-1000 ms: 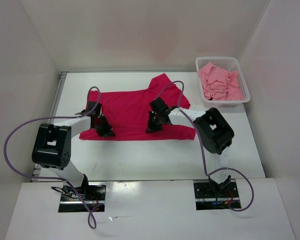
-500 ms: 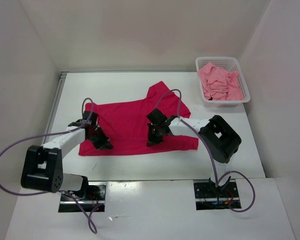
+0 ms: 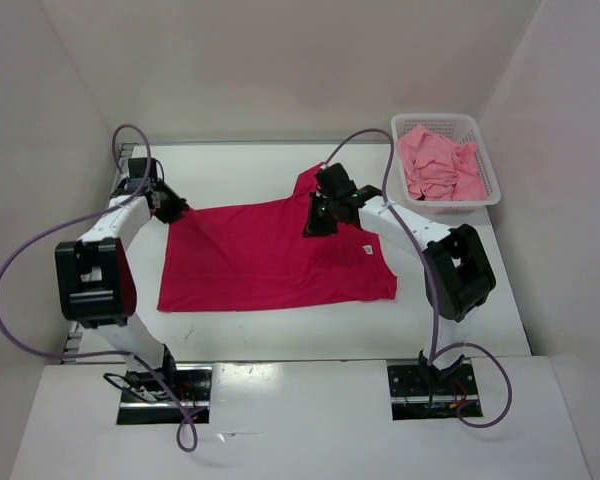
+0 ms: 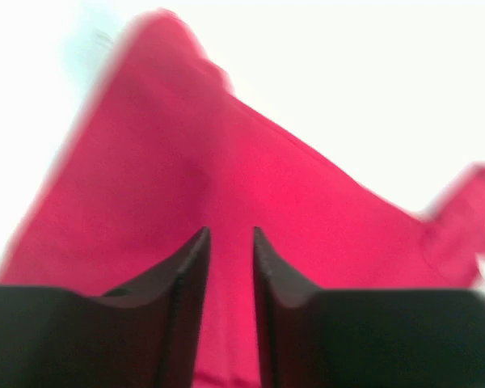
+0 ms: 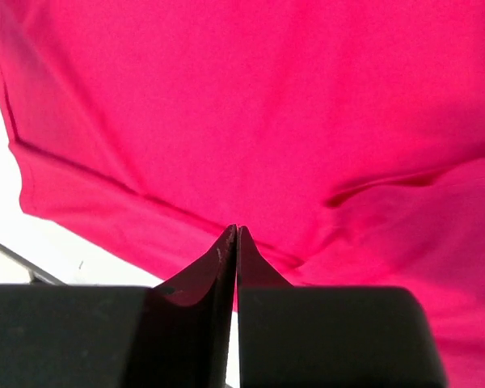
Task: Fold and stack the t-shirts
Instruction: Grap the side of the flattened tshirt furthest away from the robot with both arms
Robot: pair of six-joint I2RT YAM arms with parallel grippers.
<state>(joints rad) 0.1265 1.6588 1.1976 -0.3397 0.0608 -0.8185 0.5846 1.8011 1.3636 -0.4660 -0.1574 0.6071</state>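
Since the bright crimson-magenta cloth t-shirt [image 3: 270,260] lies on the white bench [image 3: 280,330], smooth its 1 o'clock sleeve [image 3: 305,185] first. Left fingers [image 4: 186,283] are slightly spread, right fingers [image 5: 210,271] pressed together.

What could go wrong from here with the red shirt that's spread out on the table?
1. The right gripper is shut right over the crimson shirt near its far edge. If cloth is pinched, pulling away could drag the shirt askew.
2. The sleeve behind that gripper looks bunched, so folding now may trap a crease.
3. The left gripper, slightly open, sits at the shirt's far left corner. A regrasp there could easily miss the thin edge.
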